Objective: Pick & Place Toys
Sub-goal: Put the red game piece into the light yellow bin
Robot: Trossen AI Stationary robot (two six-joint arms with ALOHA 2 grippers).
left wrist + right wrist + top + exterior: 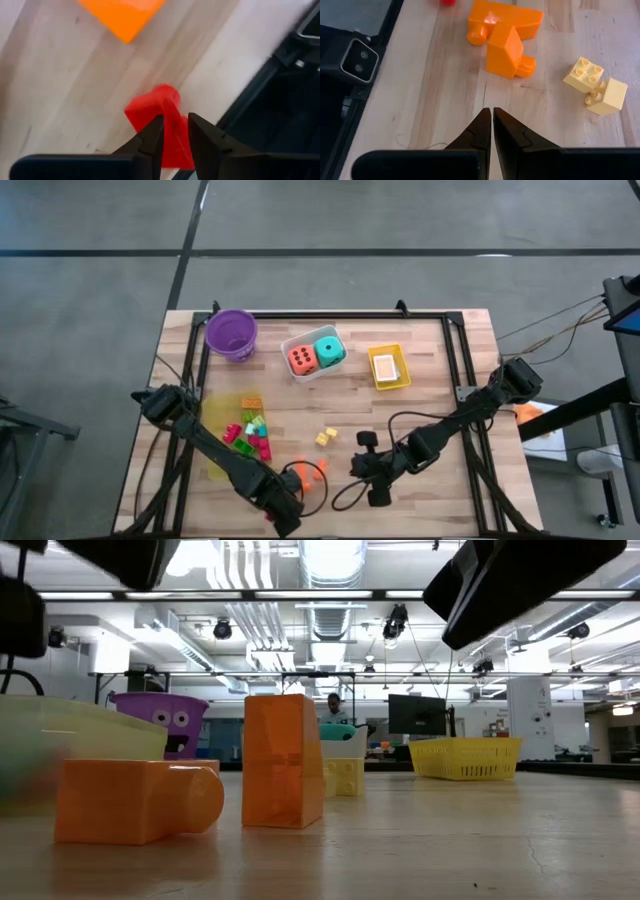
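Your left gripper [175,132] sits low at the table's near edge, its fingers narrowed around a red block [159,117] that shows between the tips; whether the pads actually press it cannot be told. Your right gripper [492,125] waits beside it over bare wood, claw pressed shut and empty. Two orange blocks [506,34] lie just ahead of it, one upright, one on its side, with two pale yellow studded blocks [595,86] near them. A cluster of red, green and pink blocks [252,432] rests on the clear yellow tray [218,470] at the left. The orange die [302,359] and teal die [329,350] share the white tray [296,342]; a card [386,366] lies in the yellow basket [403,380]. The purple bowl [231,333], printed with a cartoon face, stands at the far left. No readable writing shows.
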